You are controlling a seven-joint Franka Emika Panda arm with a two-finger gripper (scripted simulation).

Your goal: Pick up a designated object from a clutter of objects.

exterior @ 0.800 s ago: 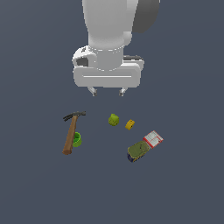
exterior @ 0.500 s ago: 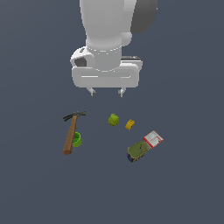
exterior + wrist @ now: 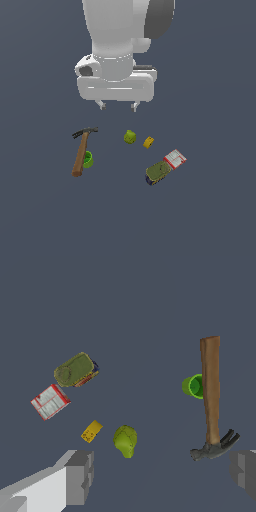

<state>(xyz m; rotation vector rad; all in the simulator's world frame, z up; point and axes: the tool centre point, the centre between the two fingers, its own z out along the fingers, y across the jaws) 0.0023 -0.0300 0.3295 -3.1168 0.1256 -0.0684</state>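
The white arm hangs above the gray bench [image 3: 210, 215], its jaws [image 3: 118, 105] spread apart and holding nothing. Below lie a yellow-green lump [image 3: 130, 137] and, just beside it toward the exterior view's right, a small yellow block [image 3: 148, 142]. A hammer [image 3: 82, 150] touches a green cup [image 3: 88, 159]. An olive tin [image 3: 157, 172] touches a red-and-white box [image 3: 175, 159].

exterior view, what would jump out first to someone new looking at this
The big white arm fills the upper middle, its gripper open above a dark floor. Below it, a brown-handled hammer lies at the exterior view's left, with a green cup against its handle. The tiny yellow-orange block lies beside a yellow-green lump.
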